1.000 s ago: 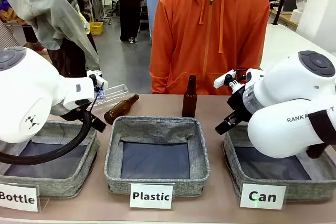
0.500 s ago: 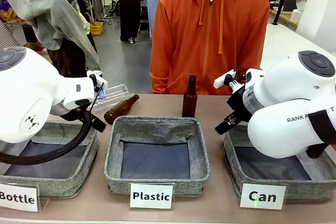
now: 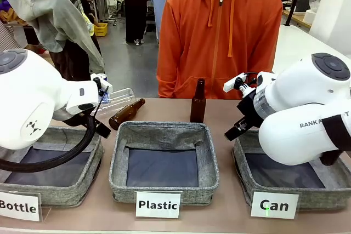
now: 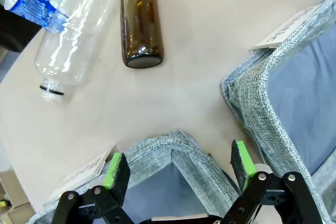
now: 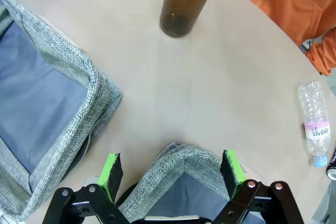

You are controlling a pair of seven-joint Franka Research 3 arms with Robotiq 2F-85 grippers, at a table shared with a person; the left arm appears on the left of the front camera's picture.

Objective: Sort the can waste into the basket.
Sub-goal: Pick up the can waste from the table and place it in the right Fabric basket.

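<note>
The bright blue can (image 4: 29,1) lies at the top left of the left wrist view, beyond a clear plastic bottle. The dark can (image 5: 332,167) peeks in at the right edge of the right wrist view. The grey basket (image 3: 242,158) with the "Can" sign (image 3: 274,205) stands at the front right. My right gripper (image 5: 170,171) is open over its far left corner, with nothing between the pads. My left gripper (image 4: 180,165) is open over a corner of the "Bottle" bin (image 4: 173,145), also holding nothing. Seen from the front, both grippers (image 3: 102,129) (image 3: 236,130) hang by the bins' far rims.
The "Plastic" bin (image 3: 164,132) stands in the middle, the "Bottle" bin (image 3: 82,176) at the left. One brown bottle (image 3: 126,113) lies beside a clear plastic bottle (image 4: 73,30); another brown bottle (image 3: 198,101) stands upright. A small plastic bottle (image 5: 315,124) lies near the dark can. A person in orange (image 3: 219,31) stands across the table.
</note>
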